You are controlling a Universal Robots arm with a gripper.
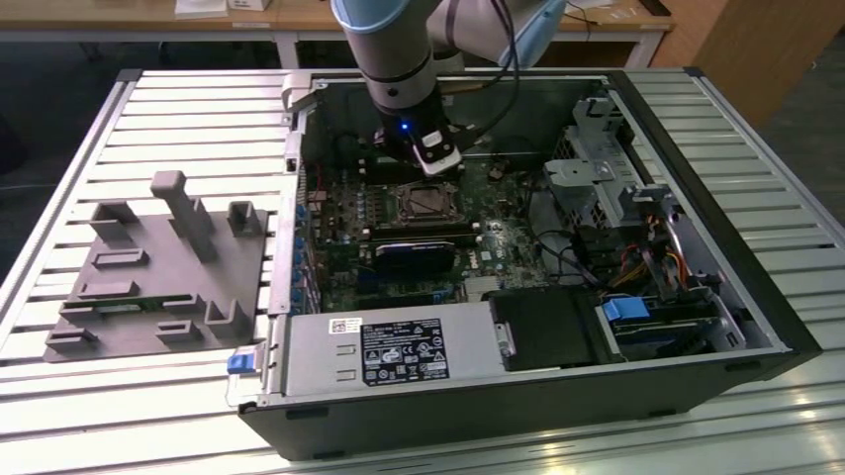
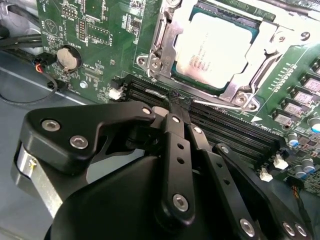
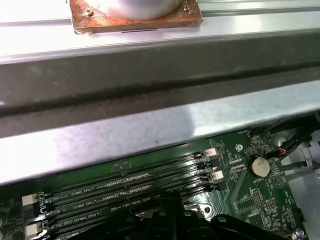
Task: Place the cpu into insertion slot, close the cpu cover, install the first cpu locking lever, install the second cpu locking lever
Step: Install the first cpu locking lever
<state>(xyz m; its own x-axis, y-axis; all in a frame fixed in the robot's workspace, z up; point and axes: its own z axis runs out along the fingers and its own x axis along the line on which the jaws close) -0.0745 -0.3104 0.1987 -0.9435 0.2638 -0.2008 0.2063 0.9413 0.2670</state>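
The cpu (image 2: 215,47) already sits in the slot (image 1: 402,204), silver top up. The cover (image 2: 166,47) lies down over it, framing the chip on all sides, so the first two steps look done.

The levers look like what is left. In the second wrist view a thin silver lever (image 2: 225,109) runs along the socket's edge, on the side of the memory slots (image 2: 225,132). Its near end reaches right to the end effector (image 2: 175,104). The fingers are drawn narrow, tips together at that end, and do not pinch the wire, but I cannot tell whether they press on it. Nor can I tell whether this lever is hooked under its catch. The other lever, on the far side of the cover, is too hard to make out.

In the exterior view the end effector (image 1: 441,165) hangs just beside the socket, inside the open case (image 1: 739,327).

The case lies on its side on a slatted metal tabletop (image 1: 172,109). A grey fixture block (image 1: 158,272) with upright pegs rests right beside it, toward the exterior view's left. Behind stand wooden tables (image 1: 608,20) over a dark floor. The first wrist view looks across the case wall to the board's coin cell (image 3: 257,166).
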